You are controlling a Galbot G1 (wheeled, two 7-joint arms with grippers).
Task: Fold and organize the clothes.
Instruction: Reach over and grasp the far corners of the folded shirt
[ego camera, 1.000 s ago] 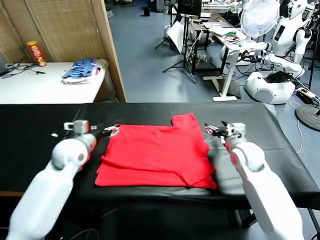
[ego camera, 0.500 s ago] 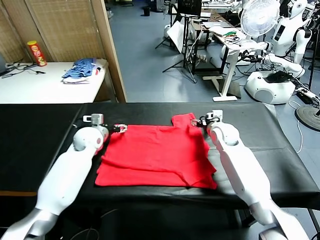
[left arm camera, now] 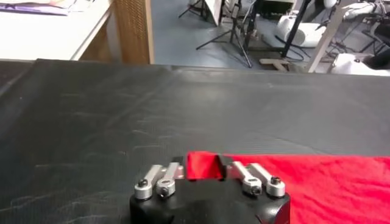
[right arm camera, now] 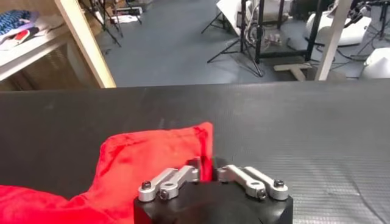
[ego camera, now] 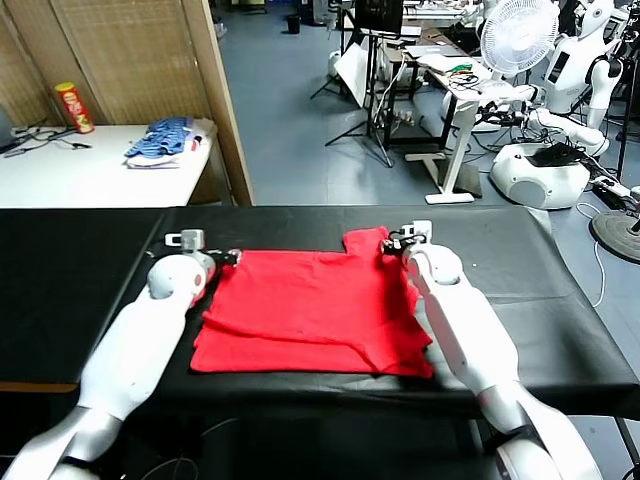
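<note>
Head view: red T-shirt [ego camera: 315,305] lies flat on a black table [ego camera: 70,280], center of frame, one sleeve sticking up at its upper right. Left gripper [ego camera: 232,257] sits at the shirt's upper left corner, touching the fabric edge. Right gripper [ego camera: 390,243] is at the upper right sleeve, on the fabric. Both white arms run in from the bottom corners of the frame. Upper left: white table [ego camera: 90,175] with a blue striped clothes pile [ego camera: 160,140] and a red snack can [ego camera: 72,107]. Upper right: white fan [ego camera: 518,35] and other white robots [ego camera: 560,110] on the blue-grey floor.
</note>
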